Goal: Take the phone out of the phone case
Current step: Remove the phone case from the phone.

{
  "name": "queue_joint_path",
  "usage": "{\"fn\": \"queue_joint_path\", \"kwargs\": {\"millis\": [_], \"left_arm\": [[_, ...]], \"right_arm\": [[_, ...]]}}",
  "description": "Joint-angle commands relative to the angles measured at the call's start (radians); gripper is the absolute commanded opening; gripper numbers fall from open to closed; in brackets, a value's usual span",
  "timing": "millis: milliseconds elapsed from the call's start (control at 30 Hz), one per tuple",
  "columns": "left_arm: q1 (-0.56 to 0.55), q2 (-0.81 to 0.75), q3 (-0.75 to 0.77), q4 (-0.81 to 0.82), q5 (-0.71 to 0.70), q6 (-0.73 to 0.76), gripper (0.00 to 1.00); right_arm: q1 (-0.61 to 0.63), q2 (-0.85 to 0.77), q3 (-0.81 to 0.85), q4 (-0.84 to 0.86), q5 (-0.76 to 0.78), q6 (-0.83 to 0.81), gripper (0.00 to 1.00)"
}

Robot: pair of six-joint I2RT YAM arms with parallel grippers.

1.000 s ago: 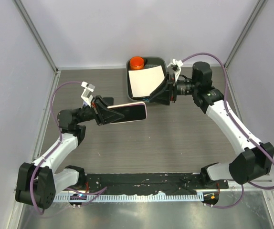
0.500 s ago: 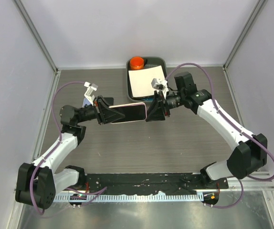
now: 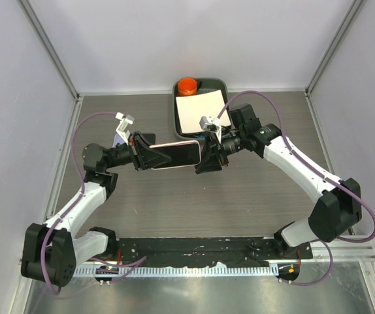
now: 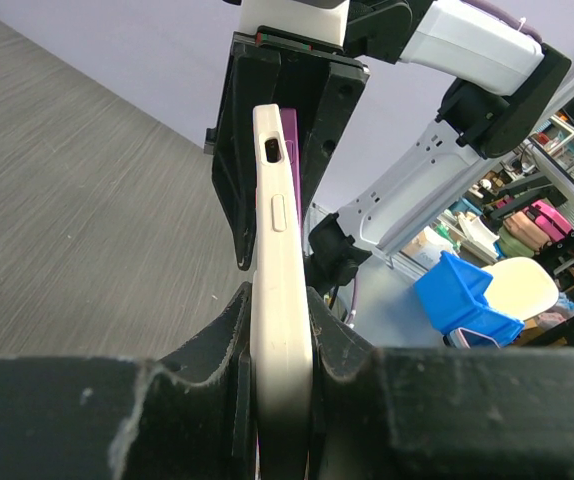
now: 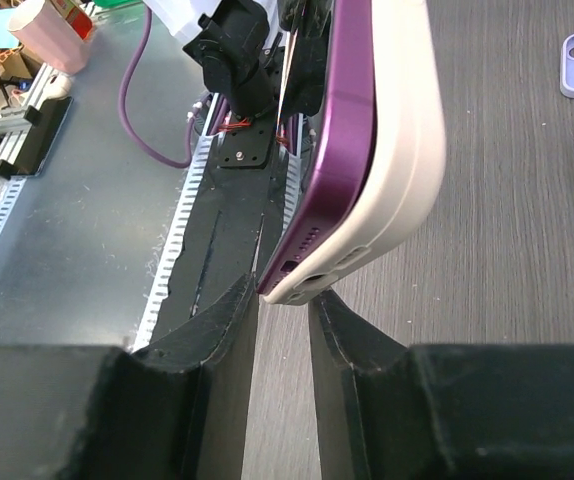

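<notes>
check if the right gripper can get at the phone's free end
Probably yes: the left gripper clamps only the other end of the phone case, and the phone sits in its case at the right gripper, jaws parted, nothing between.

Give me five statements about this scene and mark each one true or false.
The left gripper is shut on the phone in its case. True.
The phone lies flat on the table. False: it is held off the table.
The case is purple. False: the case is cream, the phone purple.
An orange object sits in the tray. True.
The right gripper hangs over the tray. False: it is at the phone's free end.
</notes>
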Motion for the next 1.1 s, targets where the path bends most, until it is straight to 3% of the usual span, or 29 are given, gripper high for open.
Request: {"fn": "queue_joint_path", "kwargs": {"millis": [0, 333, 600, 1067], "left_arm": [[0.003, -0.024, 0.053, 0.052, -0.026, 0.004, 0.00], [0.004, -0.025, 0.049, 0.056, -0.023, 0.006, 0.00], [0.003, -0.028, 0.047, 0.062, -0.022, 0.001, 0.00], [0.003, -0.025, 0.052, 0.076, -0.029, -0.023, 0.00]], "right_arm": [[0.002, -0.004, 0.015, 0.007, -0.007, -0.037, 0.31], [0.002, 0.009, 0.020, 0.039, -0.038, 0.015, 0.34], [-0.017, 0.001, -0.031, 0.255, -0.038, 0.234, 0.35], [-0.033, -0.028, -0.071, 0.258, -0.059, 0.160, 0.36]]}}
